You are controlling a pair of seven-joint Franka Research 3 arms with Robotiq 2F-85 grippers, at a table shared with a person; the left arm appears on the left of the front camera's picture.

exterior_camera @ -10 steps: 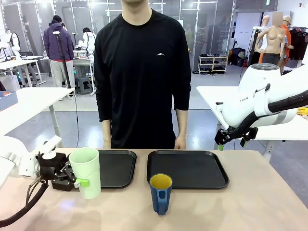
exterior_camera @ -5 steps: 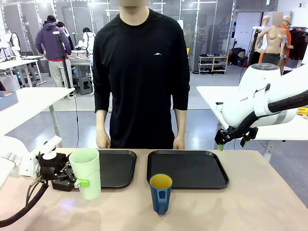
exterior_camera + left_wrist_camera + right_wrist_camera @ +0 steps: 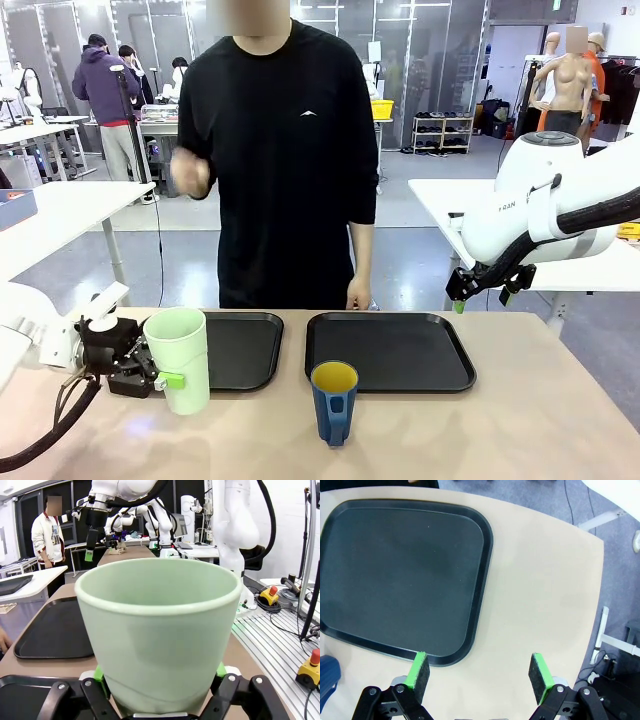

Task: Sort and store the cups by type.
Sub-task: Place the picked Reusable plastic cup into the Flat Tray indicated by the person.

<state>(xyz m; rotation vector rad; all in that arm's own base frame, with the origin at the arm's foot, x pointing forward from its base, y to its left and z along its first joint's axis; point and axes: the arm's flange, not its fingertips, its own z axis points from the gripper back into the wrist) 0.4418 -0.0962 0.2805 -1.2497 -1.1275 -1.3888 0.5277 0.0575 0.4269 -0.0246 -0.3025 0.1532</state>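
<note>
A tall pale mint-green tumbler is held in the air over the front left of the table, just in front of the left black tray. My left gripper is shut on its lower part, with green pads pressed against both sides of the tumbler. A dark blue mug with a handle and a yellow inside stands free near the table's front middle, before the right black tray. My right gripper hangs open above the table's far right, over the right tray's corner. The mug's blue edge shows at lower left.
Both trays lie bare side by side across the table's middle. A person in black stands at the far edge, one hand raised to chest height, the other hanging near the right tray's far rim. Bare tabletop lies right of that tray.
The person has lifted one hand from beside the hip up to chest height. Both arms and both cups have stayed still.
</note>
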